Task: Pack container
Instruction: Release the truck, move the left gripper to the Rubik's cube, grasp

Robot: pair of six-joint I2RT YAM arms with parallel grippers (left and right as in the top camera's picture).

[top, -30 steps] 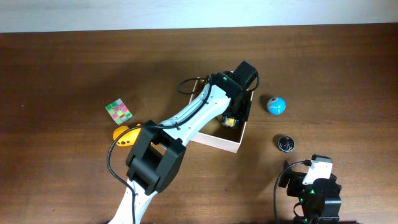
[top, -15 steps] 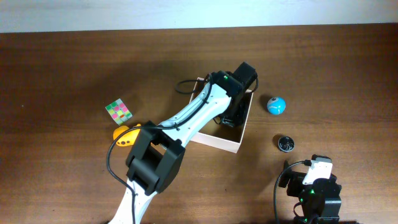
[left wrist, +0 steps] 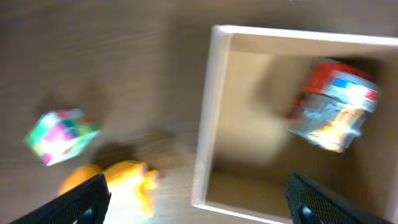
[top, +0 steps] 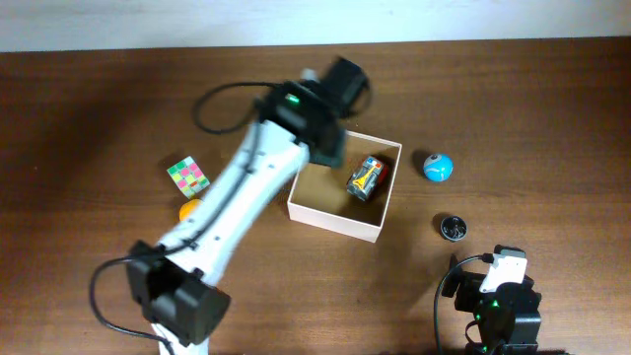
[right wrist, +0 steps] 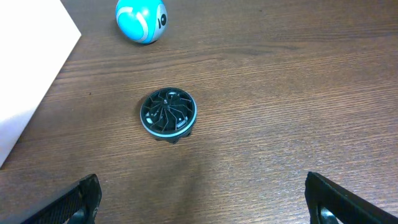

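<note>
White outside and tan within, the square cardboard container [top: 335,225] is set near the middle of the brown wooden table [top: 99,99], and a red-topped printed can [top: 365,177] is already laid inside it. The left gripper [left wrist: 196,199] is held near the container's far corner, fingers spread wide and empty (its height is hard to judge through the blur). The right gripper [right wrist: 205,208] is likewise wide and empty, near a black ribbed disc [right wrist: 168,113] and a blue ball [right wrist: 140,18]. A fresh pick seems due: a multicoloured cube [top: 186,175] and what may be an orange toy [top: 187,210] are nearest the left arm, so a descent straddling one is called for.
</note>
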